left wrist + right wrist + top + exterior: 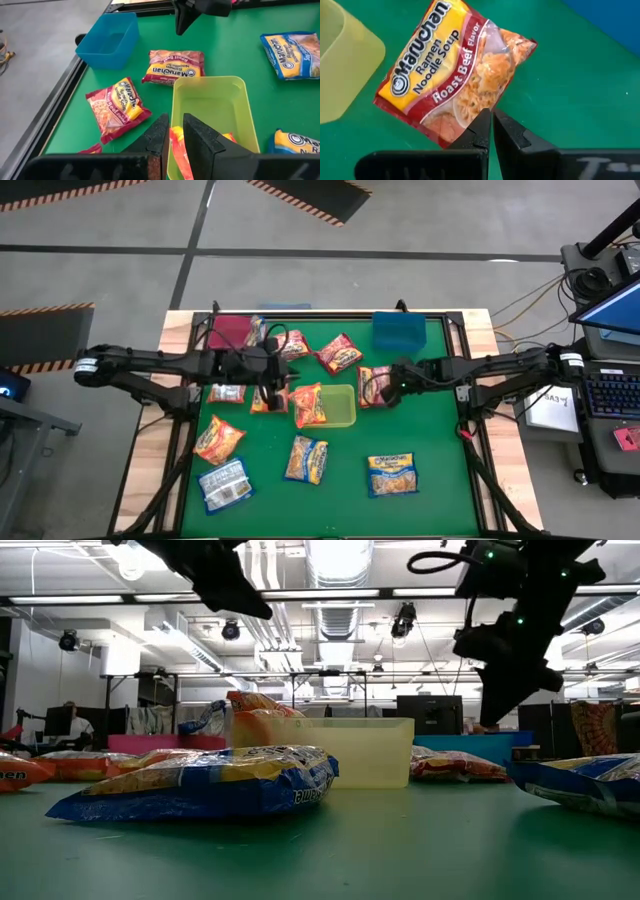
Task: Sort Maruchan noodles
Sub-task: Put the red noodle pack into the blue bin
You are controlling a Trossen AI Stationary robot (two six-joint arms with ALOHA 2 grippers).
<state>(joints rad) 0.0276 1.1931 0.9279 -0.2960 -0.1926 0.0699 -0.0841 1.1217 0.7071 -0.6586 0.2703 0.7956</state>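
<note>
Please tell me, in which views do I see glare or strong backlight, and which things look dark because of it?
Low view: bright ceiling lights behind the arms make them dark silhouettes; the green table shows a soft sheen. Right wrist view: the Roast Beef packet carries small glints on its crinkly plastic. Left wrist view: even light, with a faint shadow inside the yellow-green bin. High view: flat light, no glare.

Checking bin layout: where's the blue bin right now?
High view: the blue bin sits at the table's far edge, right of centre, beyond the right gripper and the green bin.
</note>
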